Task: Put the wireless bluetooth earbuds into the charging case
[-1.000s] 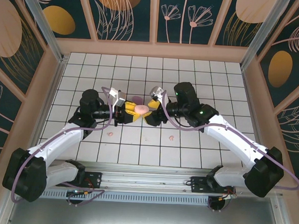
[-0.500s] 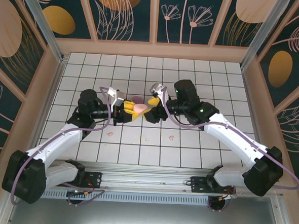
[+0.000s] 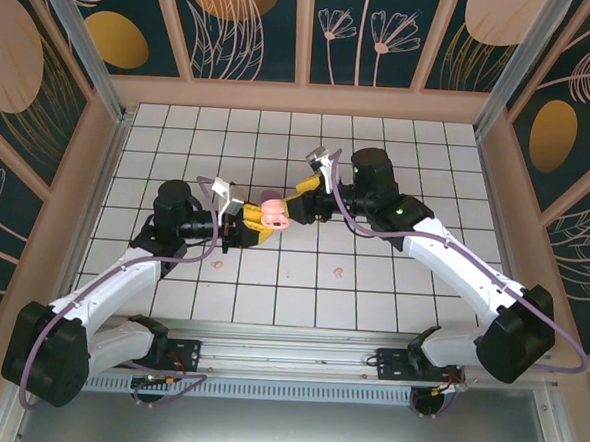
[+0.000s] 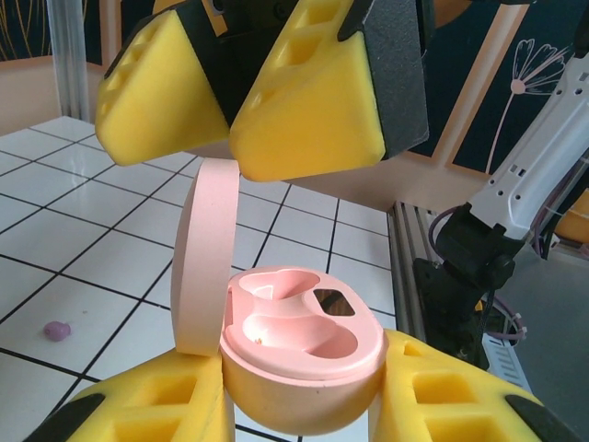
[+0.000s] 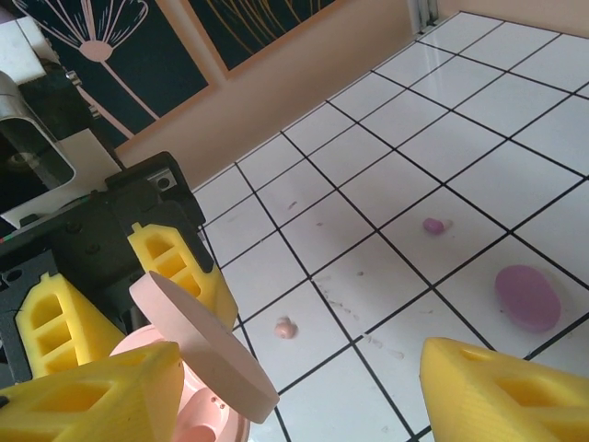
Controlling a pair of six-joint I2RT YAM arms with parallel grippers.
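Note:
My left gripper [image 3: 258, 225] [image 4: 304, 419] is shut on the pink charging case [image 3: 273, 216] [image 4: 308, 354], held above the tiles. Its lid [image 4: 206, 262] [image 5: 198, 343] stands open and both wells are empty. My right gripper [image 3: 302, 199] [image 5: 294, 396] is open just above the case, with the lid's edge close to one finger [image 5: 87, 396]. Small earbuds lie loose on the floor: a pink one [image 3: 218, 265] [image 5: 284, 326], another pink one [image 3: 338, 273], and a purple one [image 5: 433, 225] [image 4: 57, 330].
A purple oval case [image 5: 526, 296] lies flat on the tiles near the purple bud. The white tiled floor [image 3: 429, 159] is ringed by low wooden walls. The arm bases and rail [image 3: 288, 341] run along the near edge.
My right gripper has drawn back toward the far side and narrowed slightly. The pink case now shows with its lid raised. My left gripper kept its hold.

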